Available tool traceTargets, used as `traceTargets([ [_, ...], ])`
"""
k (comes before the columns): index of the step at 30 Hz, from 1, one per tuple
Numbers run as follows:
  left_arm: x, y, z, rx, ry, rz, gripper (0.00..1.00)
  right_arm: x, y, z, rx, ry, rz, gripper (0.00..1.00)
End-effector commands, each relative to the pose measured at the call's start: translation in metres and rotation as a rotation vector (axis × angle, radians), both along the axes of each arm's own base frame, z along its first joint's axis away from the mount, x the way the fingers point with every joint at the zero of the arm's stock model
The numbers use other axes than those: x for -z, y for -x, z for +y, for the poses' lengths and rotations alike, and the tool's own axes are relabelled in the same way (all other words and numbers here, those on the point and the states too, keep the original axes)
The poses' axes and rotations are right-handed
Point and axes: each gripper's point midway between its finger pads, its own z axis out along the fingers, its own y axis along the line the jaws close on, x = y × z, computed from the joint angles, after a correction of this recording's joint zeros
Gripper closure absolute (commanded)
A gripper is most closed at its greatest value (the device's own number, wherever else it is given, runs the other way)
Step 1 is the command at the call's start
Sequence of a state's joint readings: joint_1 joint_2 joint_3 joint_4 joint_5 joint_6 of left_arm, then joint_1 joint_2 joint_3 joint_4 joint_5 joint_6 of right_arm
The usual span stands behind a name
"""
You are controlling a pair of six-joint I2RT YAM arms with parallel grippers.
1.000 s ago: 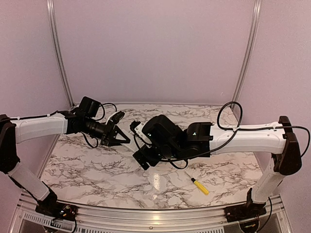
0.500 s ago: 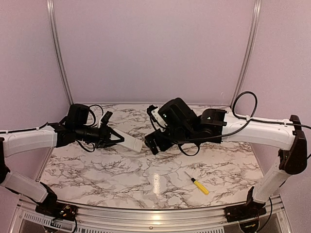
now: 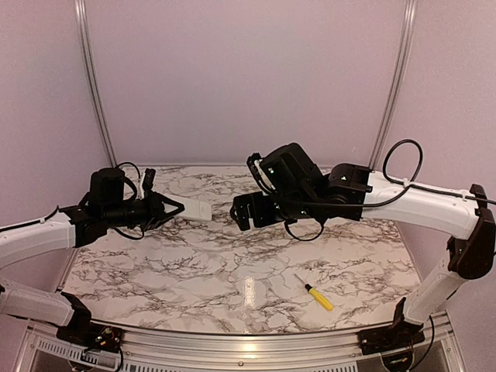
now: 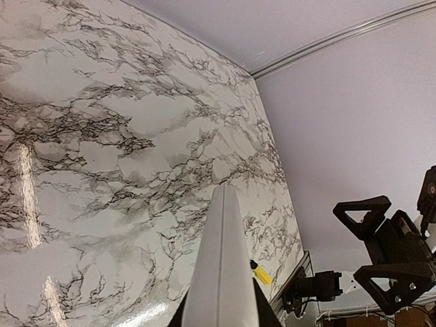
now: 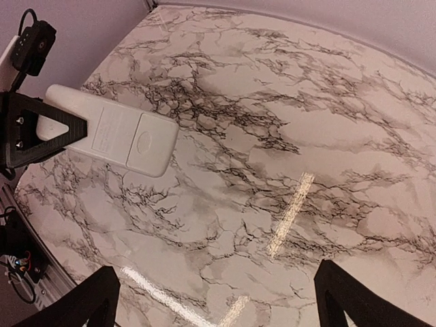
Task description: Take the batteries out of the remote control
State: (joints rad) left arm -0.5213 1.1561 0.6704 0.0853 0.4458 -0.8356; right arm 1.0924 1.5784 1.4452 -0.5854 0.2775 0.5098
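Note:
The remote control (image 3: 195, 209) is a slim white bar held in the air over the marble table (image 3: 232, 271). My left gripper (image 3: 180, 208) is shut on one end of it. In the left wrist view the remote (image 4: 221, 266) shows edge-on, running away from my left gripper (image 4: 221, 320). In the right wrist view the remote (image 5: 116, 133) shows its back, with the battery cover panel (image 5: 145, 143) closed. The batteries are hidden. My right gripper (image 3: 244, 211) is open and empty, just right of the remote's free end; it stands wide apart in its wrist view (image 5: 218, 306).
A yellow-handled screwdriver (image 3: 319, 297) lies on the table at the front right, also in the left wrist view (image 4: 261, 274). The right arm's open gripper (image 4: 381, 252) shows at the right of the left wrist view. Walls close off the back and sides.
My left gripper has raised the remote and drawn it back to the left. My right gripper has risen and pulled away from the remote, still open.

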Motion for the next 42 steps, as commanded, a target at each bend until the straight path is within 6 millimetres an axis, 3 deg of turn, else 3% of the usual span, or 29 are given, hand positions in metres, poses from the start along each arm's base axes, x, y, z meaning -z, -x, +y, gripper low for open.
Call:
traceTargets([
  [1,0.0,-0.011,0.008,-0.073,-0.008,-0.015,1.0,-0.021,-0.003,0.004,0.063,-0.124,0.054,0.02],
  [7,-0.009,-0.002,-0.009,0.027,0.125,-0.043,1.0,-0.026,-0.005,0.015,0.065,-0.186,0.077,0.02],
  [13,-0.028,0.001,-0.026,0.133,0.194,-0.055,1.0,-0.014,-0.03,0.011,0.086,-0.296,0.229,0.02],
  [24,-0.061,0.007,-0.052,0.308,0.433,-0.018,1.0,-0.023,-0.029,0.028,-0.011,-0.448,0.332,0.04],
  [33,-0.087,-0.005,-0.059,0.314,0.454,-0.032,1.0,-0.034,-0.035,0.018,0.015,-0.483,0.348,0.05],
  [42,-0.105,-0.004,-0.057,0.334,0.681,0.008,1.0,-0.055,-0.029,0.023,-0.035,-0.556,0.362,0.05],
])
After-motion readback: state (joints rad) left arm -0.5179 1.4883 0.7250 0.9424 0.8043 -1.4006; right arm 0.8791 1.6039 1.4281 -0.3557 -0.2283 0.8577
